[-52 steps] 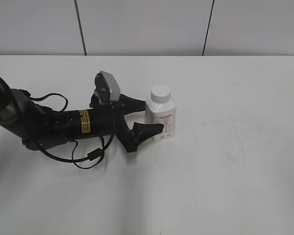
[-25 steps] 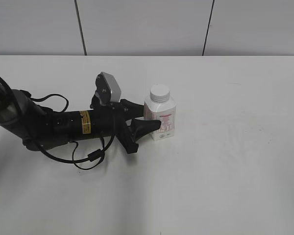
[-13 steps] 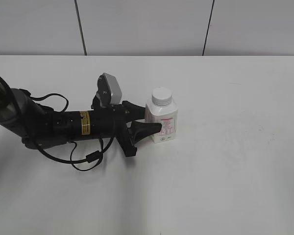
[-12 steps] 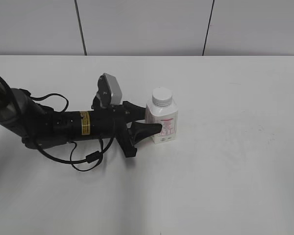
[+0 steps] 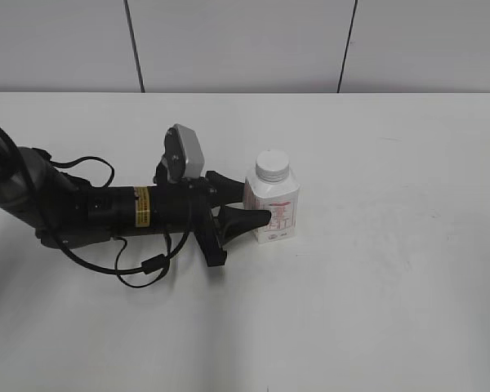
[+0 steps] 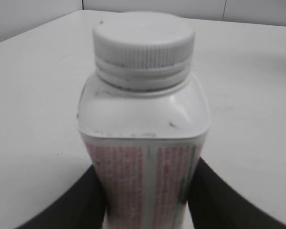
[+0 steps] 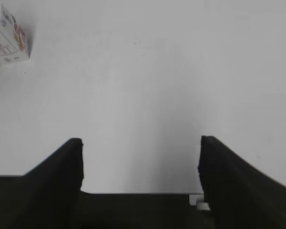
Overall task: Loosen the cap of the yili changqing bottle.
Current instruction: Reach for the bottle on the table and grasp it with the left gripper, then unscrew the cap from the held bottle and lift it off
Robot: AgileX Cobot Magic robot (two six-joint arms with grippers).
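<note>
Since two seconds ago my left fingers [image 5: 249, 202] closed in on the yili changqing bottle [image 5: 272, 206]; then they stood wide of it, now they clamp the lower body from both sides. The bottle itself has slid a little toward the right edge of the table [image 5: 392, 269] and turned slightly; the label face sits at a different angle. It is upright, on the table, roughly mid-table, nearer the far edge than the near one.

Left wrist view: bottle [image 6: 144, 143] fills the frame, a dark finger [image 6: 81, 202] on either side of the labelled body, both touching it. The cap [image 6: 143, 40] is on, white, ribbed sides, seated on the neck with the ring below it. In the exterior view the cap [image 5: 272, 166] is untouched; nothing is on it.

My left arm [image 5: 90, 214] lies low along the table from the left edge, with its grey wrist camera [image 5: 184, 153] on top and a cable looping under it.

My right fingers [image 7: 140, 164] are spread wide, holding nothing, over bare table. The bottle [image 7: 7, 36] shows only at the top left corner of that view, well apart from them. The right arm does not appear in the exterior view.
</note>
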